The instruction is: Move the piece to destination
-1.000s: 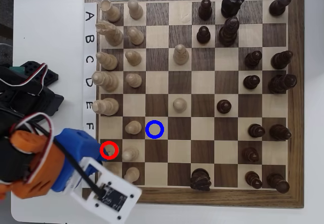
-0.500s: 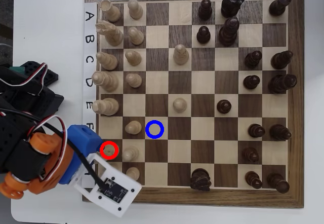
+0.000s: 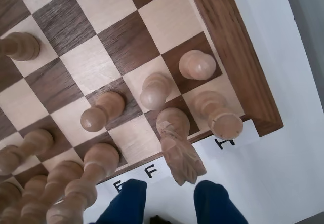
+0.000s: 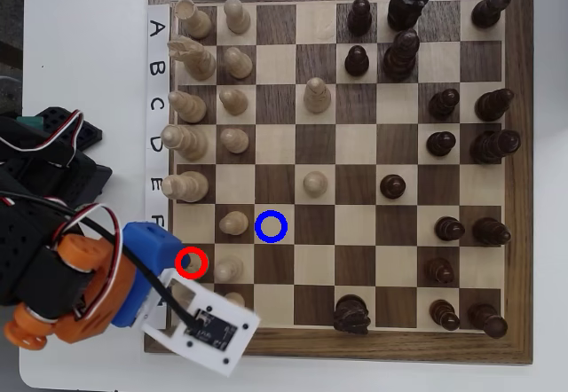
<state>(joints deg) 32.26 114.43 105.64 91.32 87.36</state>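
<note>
Knight (image 3: 178,145) stands just before the open end effector (image 3: 171,203).

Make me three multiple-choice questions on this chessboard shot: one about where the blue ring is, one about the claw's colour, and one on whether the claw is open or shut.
1. Where is the blue ring?
A. On a dark square in column 1
B. On a light square in row F, column 3
C. Off the board

2. What colour are the claw's fingers?
A. Blue
B. Silver
C. Red

3. What state is the claw in?
A. Shut on a pawn
B. Shut on nothing
C. Open just short of the knight's head

Answers:
1. B: the overhead view shows the blue-ringed square is light wood and empty.
2. A: the fingers are blue in the wrist view.
3. C: the claw is spread, with the cream knight just beyond its fingertips.
</note>
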